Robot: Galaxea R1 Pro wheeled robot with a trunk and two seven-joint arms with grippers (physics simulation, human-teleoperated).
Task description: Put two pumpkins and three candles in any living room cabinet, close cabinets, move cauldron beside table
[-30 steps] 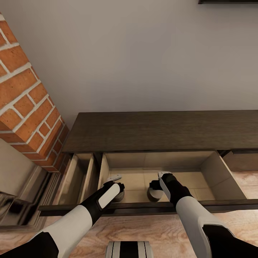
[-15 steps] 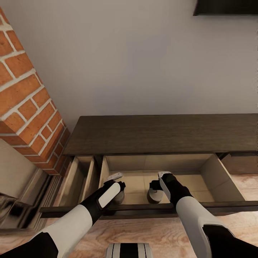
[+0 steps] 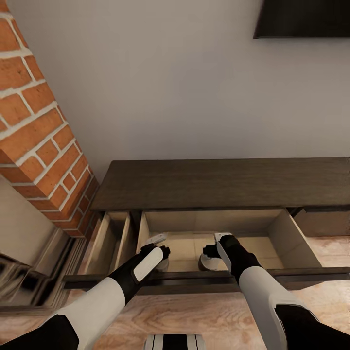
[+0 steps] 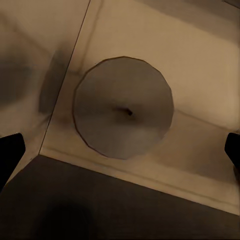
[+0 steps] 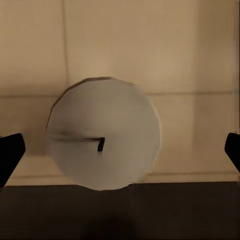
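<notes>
Two candles seen in the open cabinet (image 3: 218, 182) drawer

Both end effectors, left (image 3: 156, 241) and right (image 3: 219, 238), are held wide apart above one candle each (image 4: 123, 107) (image 5: 103, 132), which stand on the drawer floor (image 3: 187, 245), near its front.

A home living room, by its furnishings: a long low dark-wood cabinet (image 3: 223, 182) against a plain pale wall (image 3: 160, 82), a red brick chimney breast (image 3: 39, 131), a dark wall-hung screen (image 3: 304, 18), and light wood-plank flooring (image 3: 204, 316).
</notes>
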